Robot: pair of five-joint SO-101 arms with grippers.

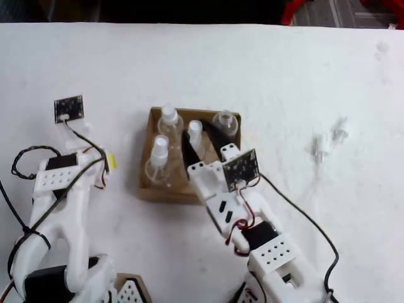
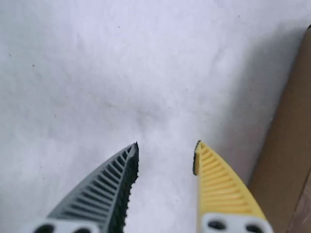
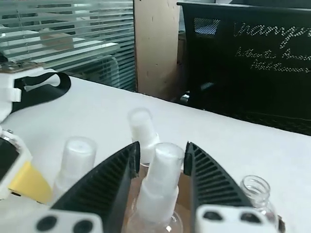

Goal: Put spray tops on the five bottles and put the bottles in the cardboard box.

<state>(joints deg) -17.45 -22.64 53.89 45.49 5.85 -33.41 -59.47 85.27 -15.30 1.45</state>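
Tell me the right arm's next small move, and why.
Probably raise the right gripper straight up out of the box. Its jaws stand slightly apart around a capped bottle standing in the box, so that one looks done. Another bottle there has no top, and what look like loose tops lie on the table.

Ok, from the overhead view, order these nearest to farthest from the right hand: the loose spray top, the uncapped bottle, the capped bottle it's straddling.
1. Capped bottle, in the box, straddled by the right hand.
2. Uncapped bottle, in the box's far right corner.
3. Loose spray top, on the table, well right of the box.
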